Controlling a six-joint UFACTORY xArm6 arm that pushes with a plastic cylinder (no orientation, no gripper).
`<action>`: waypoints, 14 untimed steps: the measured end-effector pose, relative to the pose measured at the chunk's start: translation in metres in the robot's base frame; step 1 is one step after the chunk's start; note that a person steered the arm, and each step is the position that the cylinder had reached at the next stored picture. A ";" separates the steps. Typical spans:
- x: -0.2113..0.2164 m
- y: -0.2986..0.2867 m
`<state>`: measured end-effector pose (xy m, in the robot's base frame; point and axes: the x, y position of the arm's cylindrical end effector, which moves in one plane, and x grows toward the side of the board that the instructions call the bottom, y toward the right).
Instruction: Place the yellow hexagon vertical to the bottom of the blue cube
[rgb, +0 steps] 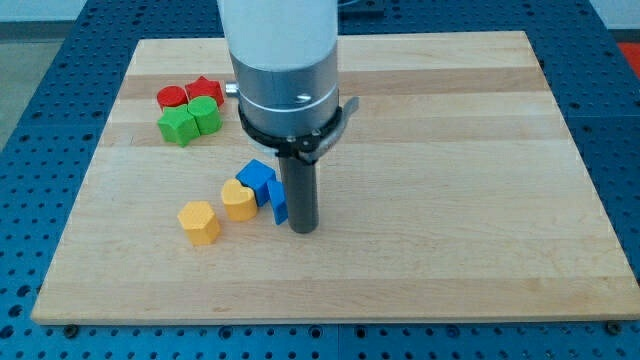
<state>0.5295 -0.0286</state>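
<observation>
Yellow hexagon (199, 222) sits left of the other yellow block (238, 200), which touches the blue cube (257, 178). Our rod has no fingers to close; my tip (303, 230) rests beside a thin blue block (279, 201). We should circle left and nudge rightward gently.

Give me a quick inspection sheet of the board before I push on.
Surface: wooden board, flat, on a blue perforated table.
Job's things: yellow hexagon sits at the view's lower left of the blue cube; apart from it.
Clutter: second yellow block touching the blue cube; a smaller blue block beside the rod; two red blocks and two green blocks clustered at the view's upper left.
Tool: my tip rests just right of the blue blocks.
Cables: nothing seen.
Surroundings: a grey area at the view's upper left corner and a red one at the upper right edge, beyond the table.
</observation>
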 end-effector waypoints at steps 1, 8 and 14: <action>0.038 0.015; -0.014 -0.152; 0.034 -0.070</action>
<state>0.5636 -0.0986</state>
